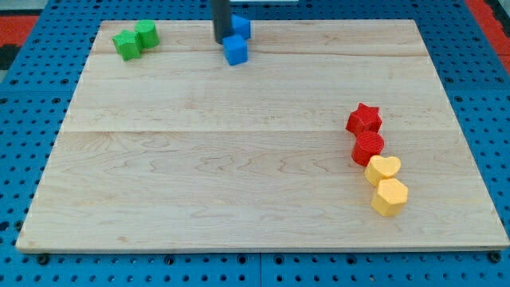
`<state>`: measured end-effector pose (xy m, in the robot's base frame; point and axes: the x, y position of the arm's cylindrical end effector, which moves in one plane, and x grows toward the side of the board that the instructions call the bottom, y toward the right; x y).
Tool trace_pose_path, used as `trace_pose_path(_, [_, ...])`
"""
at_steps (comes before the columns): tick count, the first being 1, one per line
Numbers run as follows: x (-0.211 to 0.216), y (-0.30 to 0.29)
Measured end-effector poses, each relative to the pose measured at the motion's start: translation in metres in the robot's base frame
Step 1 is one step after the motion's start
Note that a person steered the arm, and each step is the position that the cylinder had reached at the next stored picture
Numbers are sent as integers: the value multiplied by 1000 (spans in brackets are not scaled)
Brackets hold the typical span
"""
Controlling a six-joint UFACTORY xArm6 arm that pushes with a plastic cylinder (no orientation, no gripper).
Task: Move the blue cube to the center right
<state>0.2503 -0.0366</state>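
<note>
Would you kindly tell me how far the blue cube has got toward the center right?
Done: nothing; the blue cube sits near the wooden board's top edge. In hand: my tip touches its left side. Left: pushing it to the center right, above the red star block.

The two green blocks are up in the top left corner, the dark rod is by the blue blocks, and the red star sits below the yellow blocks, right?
Not quite. The camera view shows the red star-shaped block above the yellow heart-shaped block and the yellow hexagonal block, not below them. The rest holds: the green blocks sit top left, and my tip is beside the blue cube.
</note>
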Motion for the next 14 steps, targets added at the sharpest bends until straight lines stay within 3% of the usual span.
trace_pose_path(2, [45, 89])
trace_pose_path(6, [39, -28])
trace_pose_path(7, [53, -30])
trace_pose_path(8, [53, -83])
trace_pose_path(9, [73, -55])
trace_pose_path(10, [78, 30])
trace_pose_path(11, [79, 56])
trace_pose_path(12, [79, 0])
trace_pose_path(13, [98, -6])
trace_pose_path(14, [118, 36])
